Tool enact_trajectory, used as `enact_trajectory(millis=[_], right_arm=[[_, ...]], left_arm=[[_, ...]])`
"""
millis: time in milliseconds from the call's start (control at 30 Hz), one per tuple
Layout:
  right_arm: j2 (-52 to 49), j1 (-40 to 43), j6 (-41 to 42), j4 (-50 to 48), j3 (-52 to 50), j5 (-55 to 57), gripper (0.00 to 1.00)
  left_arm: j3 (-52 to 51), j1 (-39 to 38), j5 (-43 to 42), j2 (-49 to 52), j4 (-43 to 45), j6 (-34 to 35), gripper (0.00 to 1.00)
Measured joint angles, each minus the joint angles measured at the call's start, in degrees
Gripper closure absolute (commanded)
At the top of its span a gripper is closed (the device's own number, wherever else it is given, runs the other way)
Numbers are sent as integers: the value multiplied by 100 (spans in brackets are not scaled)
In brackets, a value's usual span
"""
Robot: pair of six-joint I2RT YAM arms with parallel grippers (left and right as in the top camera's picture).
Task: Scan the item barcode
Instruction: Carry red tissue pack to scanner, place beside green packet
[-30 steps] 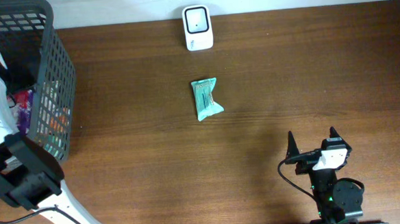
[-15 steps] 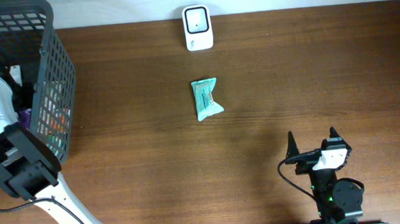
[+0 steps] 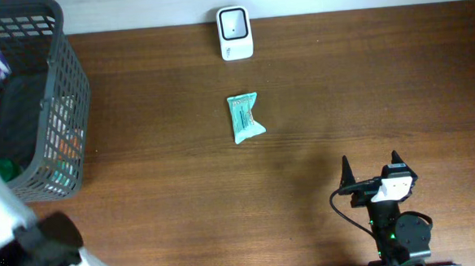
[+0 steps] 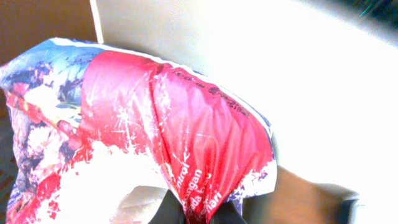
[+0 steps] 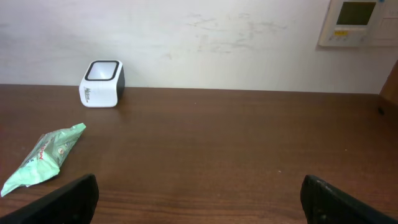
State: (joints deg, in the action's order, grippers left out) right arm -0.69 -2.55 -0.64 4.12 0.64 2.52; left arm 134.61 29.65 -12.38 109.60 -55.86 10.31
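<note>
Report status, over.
Left fingers shut on red packet, over basket. Right fingers open, idle. Green packet lies on table before scanner.

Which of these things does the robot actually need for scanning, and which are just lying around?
In use: red packet, gripped in the shut left tool; scanner.
Lying about, it seems: teal packet; basket; right tool, open and holding nothing.
</note>
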Motion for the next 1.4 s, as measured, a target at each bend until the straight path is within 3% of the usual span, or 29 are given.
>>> enact_trajectory(millis=[100, 200, 367, 467, 567, 767, 1133, 1400], right_arm=[[0, 0, 2, -2, 0, 0, 1], [0, 0, 2, 0, 0, 0, 1], [0, 0, -2, -2, 0, 0, 1], [0, 0, 2, 0, 0, 0, 1], [0, 0, 0, -2, 0, 0, 1], [0, 0, 2, -2, 0, 0, 1], [0, 0, 0, 0, 0, 0, 1], [0, 0, 2, -2, 0, 0, 1]], left_arm=[[61, 2, -686, -678, -7, 1097, 100], [61, -216, -1814, -737, 39, 2092, 100], [50, -1720, -2131, -415, 17, 2422, 100], [50, -2835, -1801, -63, -393, 2105, 100], [42, -3729, -682, 374, -1176, 1965, 100], [22, -4769, 966, 1495, -1808, 1904, 100], [20, -5139, 1886, 3062, -2245, 1908, 100], [20, -5224, 1585, 3539, -2083, 2013, 100]])
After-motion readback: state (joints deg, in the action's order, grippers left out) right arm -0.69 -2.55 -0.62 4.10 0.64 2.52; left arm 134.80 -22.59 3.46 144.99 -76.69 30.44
